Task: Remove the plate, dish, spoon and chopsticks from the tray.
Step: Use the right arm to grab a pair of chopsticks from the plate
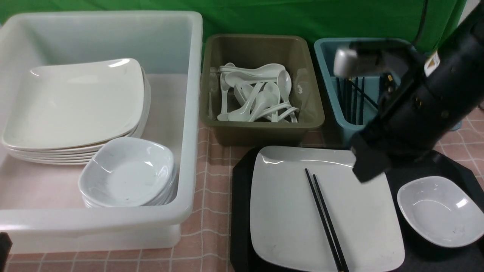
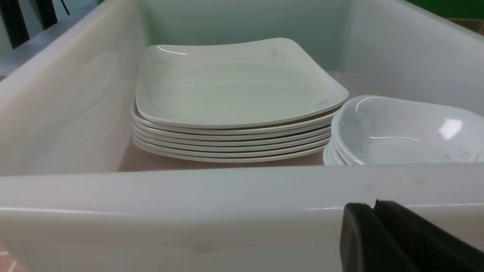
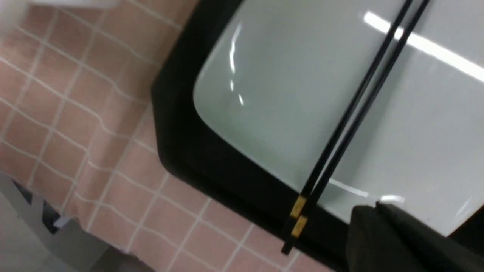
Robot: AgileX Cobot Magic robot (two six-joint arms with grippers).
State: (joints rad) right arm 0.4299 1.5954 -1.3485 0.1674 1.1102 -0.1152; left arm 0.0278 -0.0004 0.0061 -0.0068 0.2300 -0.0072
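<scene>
Black chopsticks (image 3: 351, 109) on plate (image 3: 264, 94), near closed right claw (image 3: 377, 207).

A lab-style test setup: a green cloth backdrop (image 1: 264, 15) behind a pink checked tablecloth (image 1: 211, 211), with tableware (image 1: 75, 102) sorted into a white plastic tub (image 1: 189, 113), an olive plastic tub (image 1: 261, 134) and a blue plastic tub (image 1: 325, 75).

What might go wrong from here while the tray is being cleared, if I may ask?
The chopsticks lie loose across the plate, their gold ends overhanging its rim; lifting the plate first would likely roll them off. The dish sits near the right arm, so a low sweep might knock it.
</scene>
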